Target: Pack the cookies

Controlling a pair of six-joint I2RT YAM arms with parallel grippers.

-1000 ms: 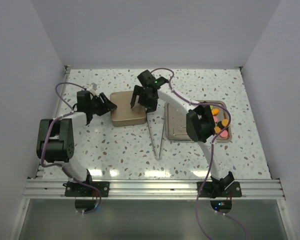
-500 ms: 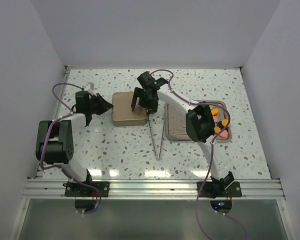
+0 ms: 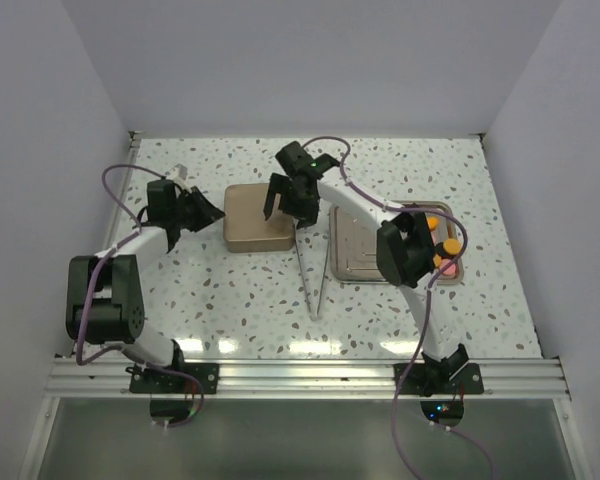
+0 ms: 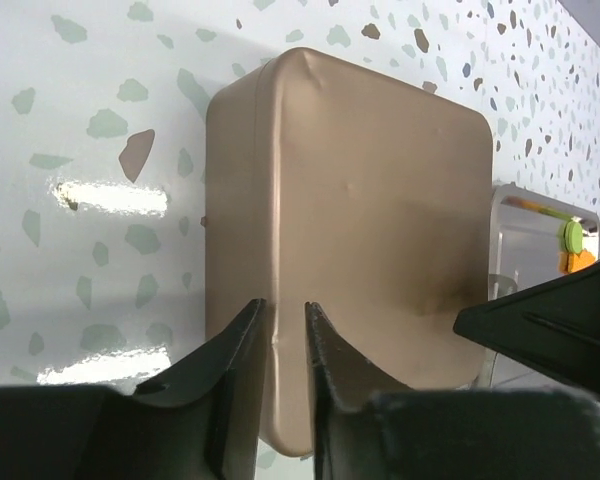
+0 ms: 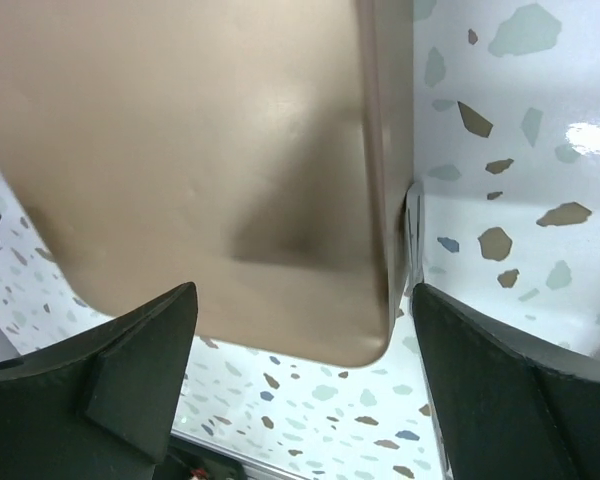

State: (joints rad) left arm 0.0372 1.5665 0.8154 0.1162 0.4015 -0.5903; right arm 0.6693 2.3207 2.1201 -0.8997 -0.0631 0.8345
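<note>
The cookies, small orange and pink discs, lie at the right end of a silver tray; a green and an orange one show in the left wrist view. A gold tin sits closed at the table's middle. My left gripper is at its left side, jaws narrowed onto the tin's left rim, left gripper. My right gripper hovers wide open over the tin's right edge; in its own view the right gripper straddles a corner of the tin.
Metal tongs lie on the speckled table between the tin and the tray, tips away from me. The right arm's elbow hides part of the tray. White walls close in the table on the left, right and far sides.
My left gripper has narrowed its jaws and moved slightly left along the tin's left edge. The right arm's elbow has shifted a little right; its gripper stays open over the tin.
</note>
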